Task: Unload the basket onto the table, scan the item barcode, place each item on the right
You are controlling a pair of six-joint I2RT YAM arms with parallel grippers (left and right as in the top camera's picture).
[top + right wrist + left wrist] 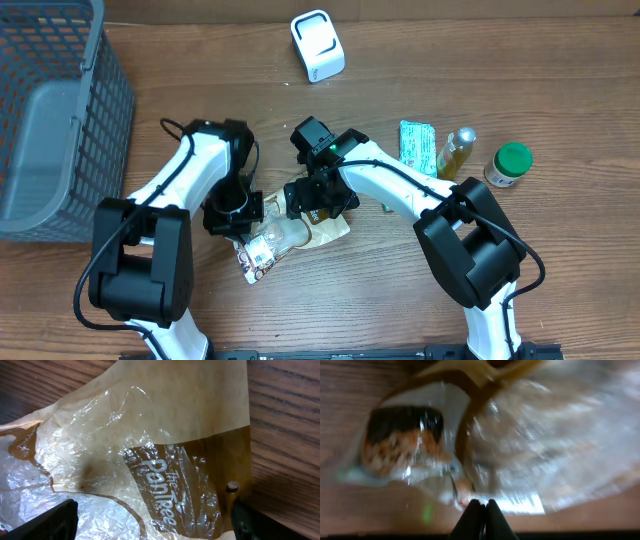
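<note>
A crumpled clear bag (150, 435) printed "The PanTree" lies mid-table (400, 300) on brown wood. Its barcode (520, 502) sits beside the left gripper (481, 514), jaws pressed together; any pinch is unclear. The right gripper (155, 519) gapes wide above it, holding nothing. A basket (60, 120) fills the left edge.

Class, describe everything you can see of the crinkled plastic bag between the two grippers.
The bag is crinkled clear film printed tan and brown with white lettering, a dark, orange-patterned label at one end. It lies on the wooden table. The open right gripper straddles it; the shut left gripper meets its edge.
</note>
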